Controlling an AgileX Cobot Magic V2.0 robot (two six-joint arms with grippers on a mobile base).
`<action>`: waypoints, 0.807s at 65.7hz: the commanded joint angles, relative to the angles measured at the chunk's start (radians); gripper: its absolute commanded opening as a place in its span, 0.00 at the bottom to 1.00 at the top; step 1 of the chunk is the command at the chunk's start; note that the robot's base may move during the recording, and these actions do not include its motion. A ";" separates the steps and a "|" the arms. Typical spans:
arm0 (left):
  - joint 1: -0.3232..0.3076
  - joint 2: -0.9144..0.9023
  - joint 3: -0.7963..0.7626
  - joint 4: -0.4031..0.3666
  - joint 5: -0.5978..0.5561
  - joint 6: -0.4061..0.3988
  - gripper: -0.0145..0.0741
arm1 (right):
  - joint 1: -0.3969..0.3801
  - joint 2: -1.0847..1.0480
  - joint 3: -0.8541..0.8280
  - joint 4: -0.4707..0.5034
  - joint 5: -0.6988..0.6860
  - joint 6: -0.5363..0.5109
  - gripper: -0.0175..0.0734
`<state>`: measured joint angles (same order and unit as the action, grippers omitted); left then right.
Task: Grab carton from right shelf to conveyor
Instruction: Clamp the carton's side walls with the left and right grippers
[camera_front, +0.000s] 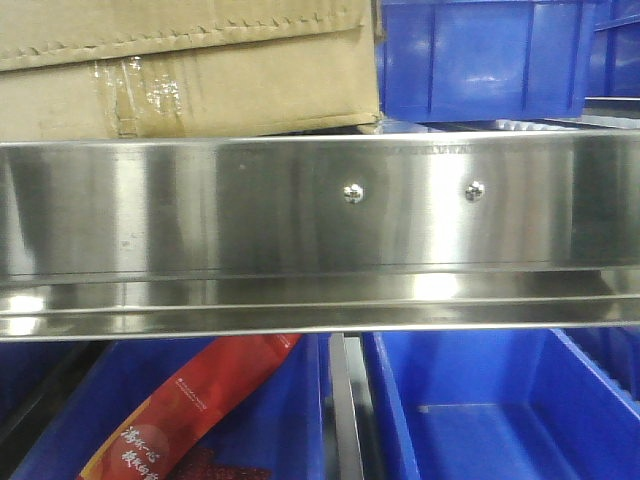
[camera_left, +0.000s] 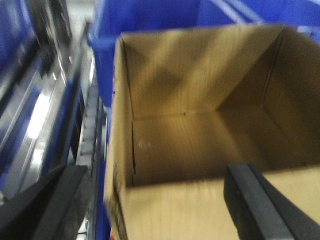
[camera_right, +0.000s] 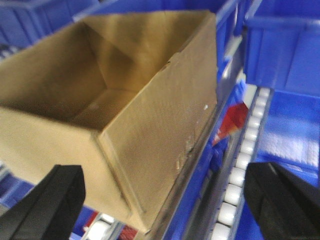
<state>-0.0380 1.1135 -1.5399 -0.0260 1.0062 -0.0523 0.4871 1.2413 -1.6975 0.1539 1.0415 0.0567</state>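
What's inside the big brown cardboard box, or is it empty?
Empty and open on top. The left wrist view looks straight into the carton and shows only its bare cardboard floor and walls.

The large tan-brown corrugated cardboard carton is matt paper board, creased and faintly ribbed inside, with a glossy strip of clear tape wrinkled on its near side. The wide brushed stainless-steel front rail of the right shelf is smooth metal that throws bright bands of glare (its two round screw heads shine like mirrors). The blue plastic bins are smooth and half-glossy. The red packet at near left looks like slick film. The white rollers look smooth.
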 joint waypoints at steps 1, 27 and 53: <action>0.016 0.074 -0.086 -0.012 0.052 -0.006 0.68 | 0.063 0.085 -0.142 -0.185 0.086 0.117 0.78; 0.065 0.375 -0.326 -0.051 0.099 -0.006 0.68 | 0.211 0.503 -0.622 -0.373 0.180 0.216 0.78; 0.065 0.528 -0.326 -0.048 0.070 -0.006 0.68 | 0.136 0.705 -0.745 -0.361 0.180 0.219 0.78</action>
<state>0.0212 1.6305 -1.8564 -0.0673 1.0982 -0.0523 0.6481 1.9314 -2.4291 -0.2202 1.2379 0.2760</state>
